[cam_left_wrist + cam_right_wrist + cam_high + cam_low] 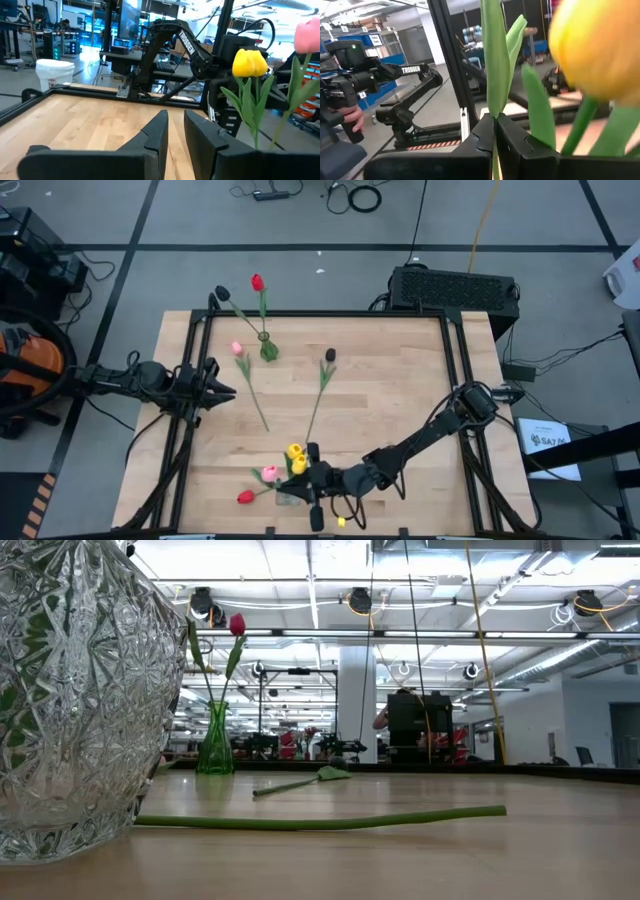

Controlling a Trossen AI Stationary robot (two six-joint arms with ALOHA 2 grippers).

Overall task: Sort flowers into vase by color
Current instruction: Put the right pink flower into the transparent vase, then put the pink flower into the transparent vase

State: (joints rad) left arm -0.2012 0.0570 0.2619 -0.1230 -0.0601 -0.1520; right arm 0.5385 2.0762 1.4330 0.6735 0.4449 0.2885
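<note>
I have the right gripper point(303, 468) high over the near edge of the worktop point(400, 380), clamped on a pink tulip point(295, 452) above the cut-glass vase point(75, 690). I should lower straight, stem first. Left gripper point(225, 391) waits, nearly closed, empty. Broad green leaves, plump pink head.

A pale wooden bench point(400, 400) is sitting inside a black metal frame point(458, 370) on a grey floor crossed by dark tape lines. Off the far right corner, a black perforated box point(455, 288) is resting on the floor with cables trailing from it. An orange and black machine point(25, 365) is standing at the left edge. A white paper point(545, 442) is lying to the right of the bench. Beyond the bench, a white bucket point(54, 71) is sitting on the floor, and a person's hand point(351, 118) is gripping a dark handle.
</note>
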